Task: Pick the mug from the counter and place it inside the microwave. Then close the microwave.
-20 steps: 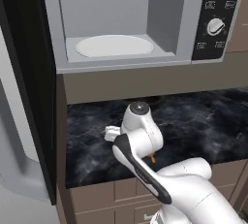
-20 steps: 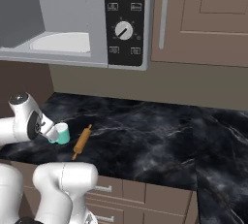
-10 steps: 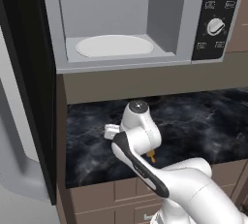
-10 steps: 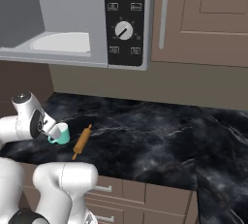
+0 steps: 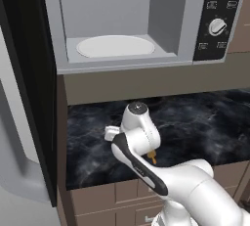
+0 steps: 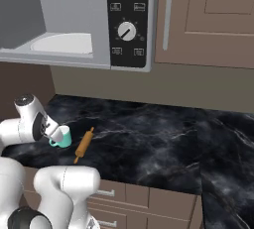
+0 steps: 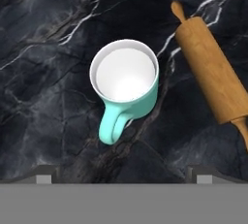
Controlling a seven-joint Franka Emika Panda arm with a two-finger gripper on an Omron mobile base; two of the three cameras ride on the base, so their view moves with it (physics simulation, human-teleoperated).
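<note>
So the mug (image 7: 127, 89) is sitting upright on the counter (image 7: 53, 48), right below the gripper (image 7: 124, 173) and pretty much centred between its two finger tips (image 7: 44, 173) in the hand view. It's a smooth teal-green cylinder with a white inside and white rim, plus a chunky little loop handle that points back toward the gripper. The jaws are spread as wide as they go and have hold of nothing; the mug sits clear of both tips.

Just off to the gripper's right in that same view lies a rolling pin (image 7: 209, 75), orange-brown wood with a faint grain, a fat barrel and a small rounded knob at each end. It's close beside the mug but not touching it. In the right base view the pin (image 6: 84, 144) lies at a slant on the counter next to the mug (image 6: 61, 137), with the white hand right at the mug.

The countertop is glossy black marble with thin white veins running all over, and brown drawer fronts (image 6: 149, 200) sit under its edge.

Up above and beyond the gripper is the microwave (image 5: 122, 19), a plain grey box with a flat white round turntable plate (image 5: 115, 46) inside. Its dark door (image 5: 24, 88) hangs wide open on the left. The black control panel (image 6: 128, 22) has a round white dial and little white-outlined buttons, but the markings are too small to read. Brown cabinet doors (image 6: 208, 20) with a long grey bar handle sit right of it.
</note>
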